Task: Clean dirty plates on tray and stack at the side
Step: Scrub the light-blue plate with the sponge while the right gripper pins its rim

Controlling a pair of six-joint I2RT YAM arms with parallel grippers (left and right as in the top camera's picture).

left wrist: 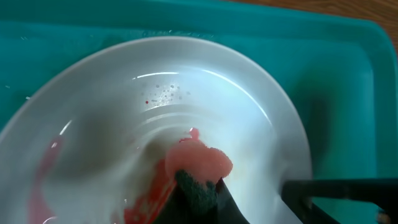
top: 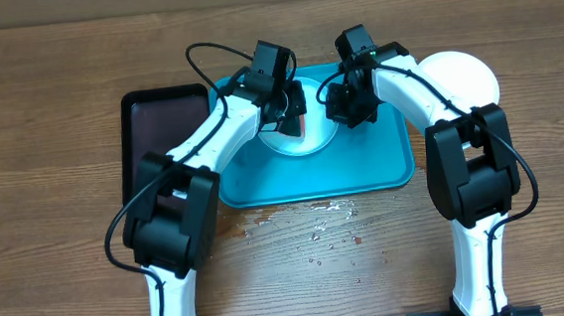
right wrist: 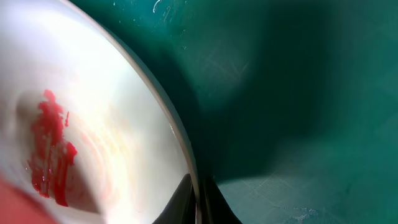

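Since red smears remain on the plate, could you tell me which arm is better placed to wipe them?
Left. The left tool grips the sponge, held above the plate near the red smear. The right tool pinches the plate's rim over the turquoise tray, steadying it.

Our left arm [top: 206, 143] and right arm [top: 419, 91] rise from the near edge and bend inward, so our wrists nearly meet at the far middle. Our left gripper [top: 290, 123] points down, jaws clamped on a sponge [left wrist: 200, 163]. Our right gripper [top: 346, 106], just right, pinches a plate [right wrist: 99, 93] rim.
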